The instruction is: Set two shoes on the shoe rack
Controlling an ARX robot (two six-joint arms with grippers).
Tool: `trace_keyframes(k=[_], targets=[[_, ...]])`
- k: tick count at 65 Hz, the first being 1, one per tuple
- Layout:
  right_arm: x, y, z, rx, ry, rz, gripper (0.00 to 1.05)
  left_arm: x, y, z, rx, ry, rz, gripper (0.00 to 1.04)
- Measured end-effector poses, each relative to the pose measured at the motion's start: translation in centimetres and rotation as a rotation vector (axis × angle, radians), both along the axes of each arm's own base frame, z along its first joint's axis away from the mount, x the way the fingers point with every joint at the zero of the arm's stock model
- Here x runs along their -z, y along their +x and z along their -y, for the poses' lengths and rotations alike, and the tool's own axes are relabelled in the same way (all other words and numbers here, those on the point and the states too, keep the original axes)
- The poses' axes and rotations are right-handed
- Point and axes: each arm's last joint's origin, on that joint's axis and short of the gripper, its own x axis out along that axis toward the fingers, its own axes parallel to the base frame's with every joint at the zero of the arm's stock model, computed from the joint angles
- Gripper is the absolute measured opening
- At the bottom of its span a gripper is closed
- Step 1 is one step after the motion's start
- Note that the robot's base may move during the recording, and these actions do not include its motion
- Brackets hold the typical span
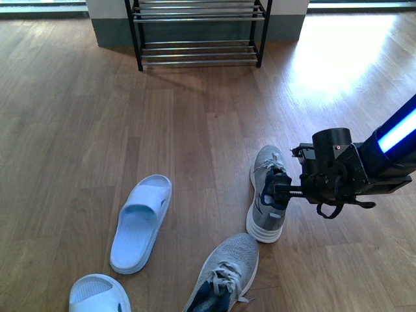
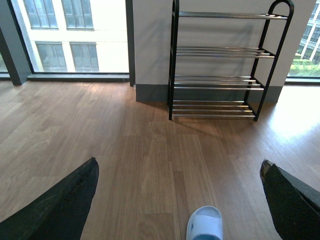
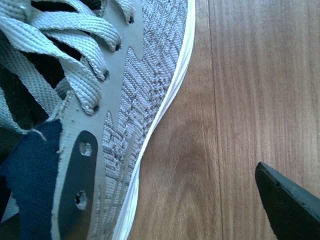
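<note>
A grey knit sneaker point(image 1: 268, 195) lies on the wood floor at the right, toe pointing away. My right gripper point(image 1: 279, 190) is open and low at the sneaker's collar; in the right wrist view the sneaker's point(image 3: 120, 110) laces and navy lining are at the left of the picture, with one fingertip point(image 3: 287, 202) over bare floor beside it. The second grey sneaker point(image 1: 224, 273) lies near the front edge. Two pale blue slides point(image 1: 141, 221) point(image 1: 99, 294) lie at the left. The shoe rack point(image 1: 198, 29) stands at the back. My left gripper point(image 2: 180, 200) is open, above one slide point(image 2: 204, 225), facing the rack point(image 2: 222, 65).
Wood floor runs between the shoes and the rack. A white wall with a grey skirting point(image 1: 110, 29) is behind the rack. Large windows point(image 2: 65, 35) are to the rack's left. A bright sun patch point(image 1: 338, 58) lies on the floor at the right.
</note>
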Motion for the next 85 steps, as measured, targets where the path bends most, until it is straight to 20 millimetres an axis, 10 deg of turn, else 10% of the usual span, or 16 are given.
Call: trace_keyframes(k=[32,43,61,85], targets=[[-0.7,-2.0,-0.6,0.007,0.059,0.052,0.02,0.0,0.0,0.0,0.0,0.0,0.0,0.95],[-2.5,-3.2,-0.5,0.016,0.078,0.081,0.01,0.0,0.0,0.0,0.0,0.0,0.0,0.95],[-12.1,-7.8,1.4,0.027,0.096,0.233,0.01,0.0,0.0,0.0,0.0,0.0,0.0,0.95],[-24.9,-20.6,3.5,0.067,0.09,0.354,0.01,0.0,0.0,0.0,0.0,0.0,0.0,0.95]])
